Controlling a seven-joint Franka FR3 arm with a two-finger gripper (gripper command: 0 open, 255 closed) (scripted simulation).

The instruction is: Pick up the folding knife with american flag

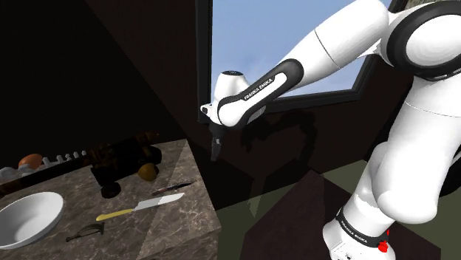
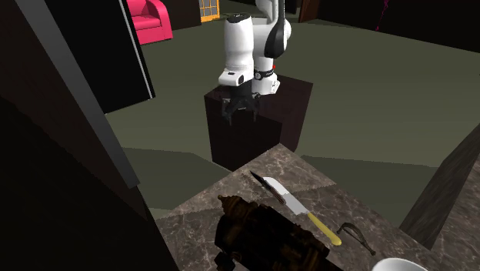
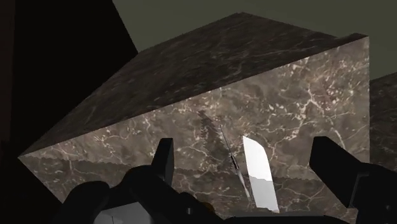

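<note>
- Between the two black fingers of the gripper (image 3: 245,153) there is nothing. They stand wide apart, a readiness that suits closing on something slim.
- Under the hand is open air. It hangs pointing downward, off the corner of a dark marble counter (image 1: 173,225), and touches nothing. It looks to be approaching rather than grasping.
- Closest to the hand on the counter is the folding knife (image 3: 229,149), a thin dark sliver lying flat near the corner that faces the gripper. No flag pattern can be made out. From the wrist it sits between the spread fingers, so the hand seems lined up on it.
- Just beside it, on the side away from the hand, lies a kitchen knife (image 1: 140,206) with a pale blade and yellow handle, roughly parallel to it. With the two lying so near each other, the descent will likely need care to avoid catching the wrong blade.
- Farther along the counter lie a pair of glasses (image 1: 85,233) and a white bowl (image 1: 29,214).
- A little beyond the knives, a bulky dark brown object (image 1: 122,159) stands at the back.
</note>
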